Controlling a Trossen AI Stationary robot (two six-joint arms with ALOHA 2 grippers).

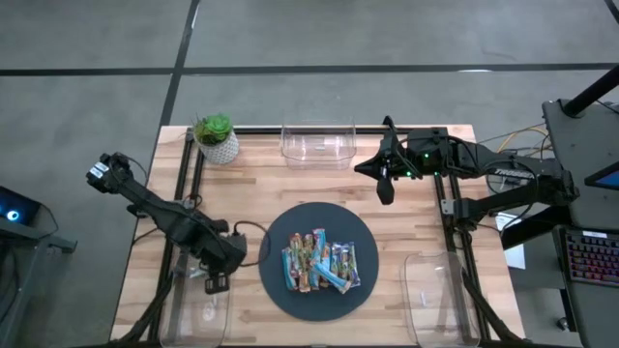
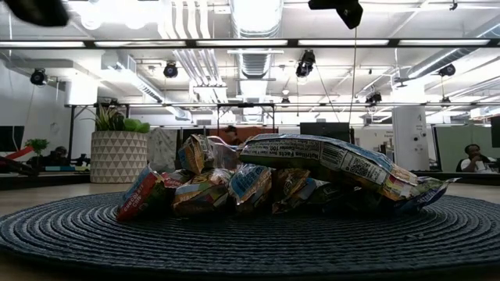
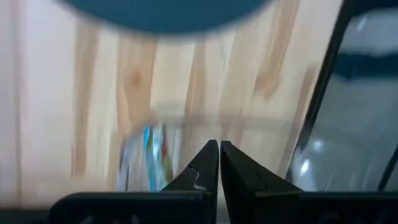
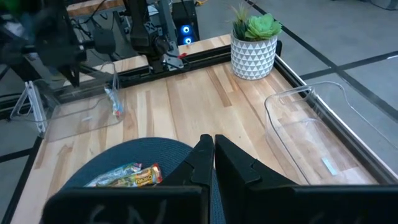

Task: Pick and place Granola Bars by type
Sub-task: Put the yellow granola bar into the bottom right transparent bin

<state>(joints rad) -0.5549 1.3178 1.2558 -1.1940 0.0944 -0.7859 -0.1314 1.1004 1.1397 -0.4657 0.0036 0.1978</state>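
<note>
We are holding our left gripper (image 1: 215, 282) pinched together and empty above the clear bin (image 1: 200, 311), where one blue-wrapped bar (image 3: 147, 163) is lying just below. The other granola bars (image 1: 318, 261), shiny blue, green and red-brown, are sitting heaped on the round dark mat (image 1: 279, 232), close together. Our right gripper (image 1: 385, 189) is hanging closed and empty beyond the mat.

Place: I read this as a robotics lab set inside an open-plan office.
Worktop (image 1: 416, 208): my landmark, pale wood planks on a grey concrete floor (image 1: 97, 58).
Ceiling (image 2: 258, 31): above the worktop I see bare ducts and strip lights.
Beyond the worktop: desks, monitors (image 2: 324, 130) and a seated person (image 2: 472, 159).
Beside the worktop: a keyboard (image 1: 592, 259) and cabling.
</note>
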